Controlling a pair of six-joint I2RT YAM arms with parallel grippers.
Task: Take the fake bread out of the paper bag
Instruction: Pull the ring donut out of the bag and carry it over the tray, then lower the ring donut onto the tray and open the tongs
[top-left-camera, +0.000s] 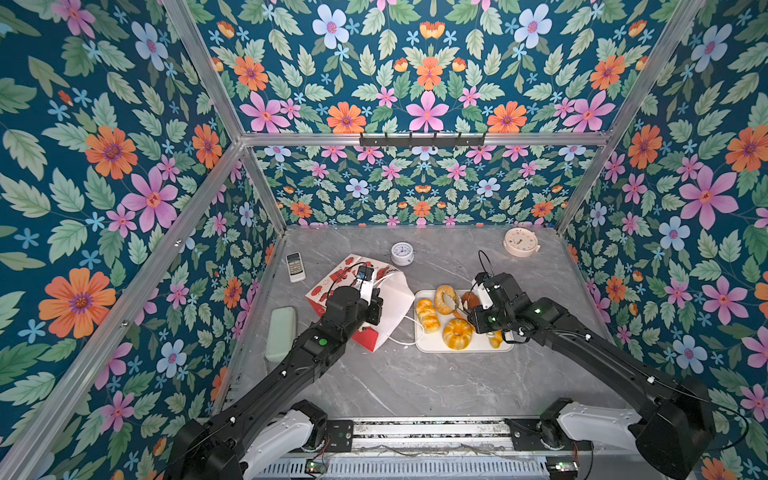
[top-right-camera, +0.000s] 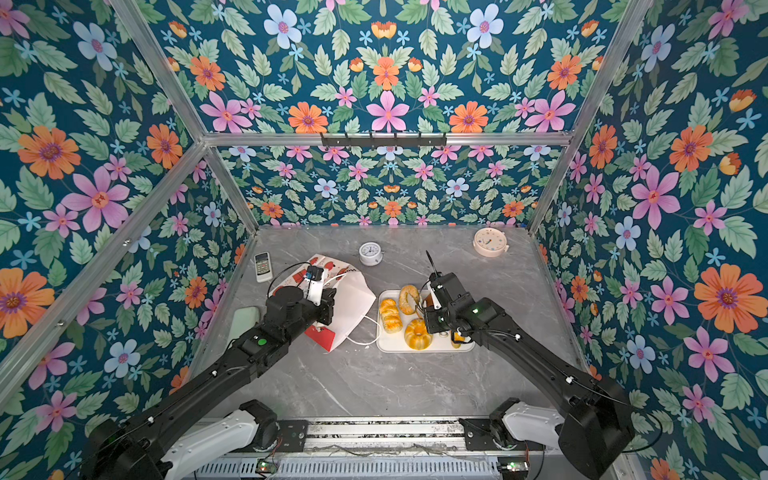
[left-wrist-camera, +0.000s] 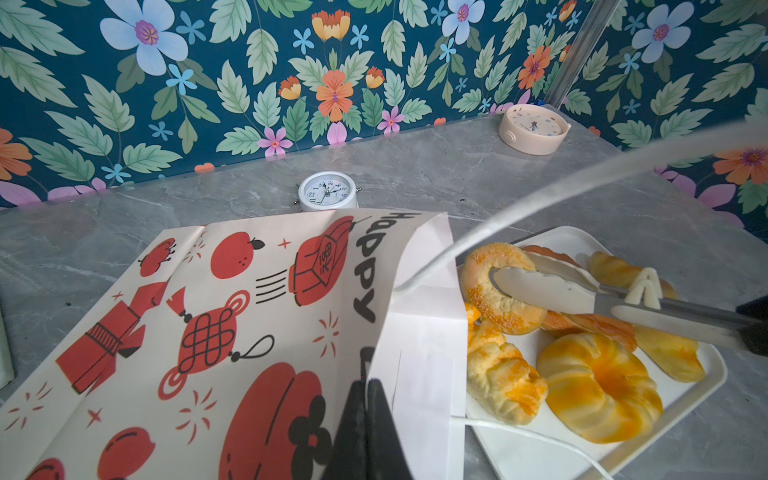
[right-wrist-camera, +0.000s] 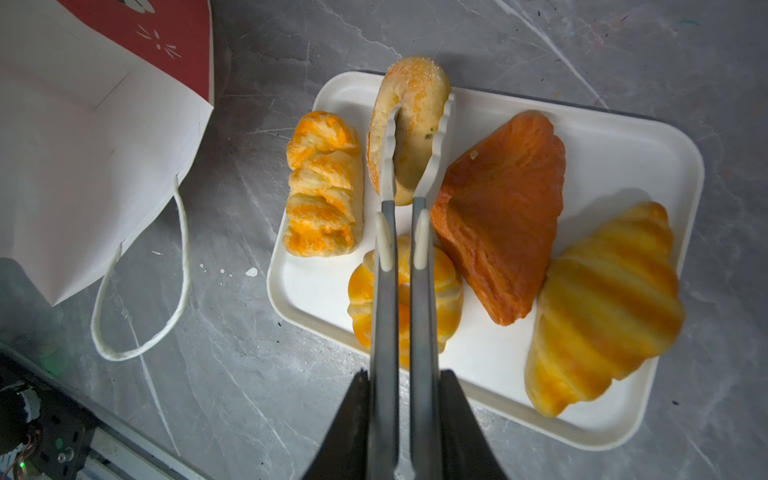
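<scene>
Paper bag (top-left-camera: 397, 303): red-and-white print, white inside, lying on side, open mouth just beside white tray (right-wrist-camera: 623, 137), cord handle (right-wrist-camera: 137, 353) trailing loose. On tray: ridged twist loaf (right-wrist-camera: 324, 185) nearest bag, fluted round bun (right-wrist-camera: 359, 291), brown triangular pastry (right-wrist-camera: 503, 216), croissant (right-wrist-camera: 602, 307) farthest from bag. Sesame ring bagel (right-wrist-camera: 411, 104) upright on edge (pinched in tongs (right-wrist-camera: 419, 311)) beside loaf.

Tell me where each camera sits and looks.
Both top views: high above the robot's base, looking down at the table; left arm and right arm show.
Left wrist: on the left arm, facing the paper bag; left gripper shows.
Right wrist: on the right arm, looking down on the tray; right gripper shows.
All share the ring bagel.
</scene>
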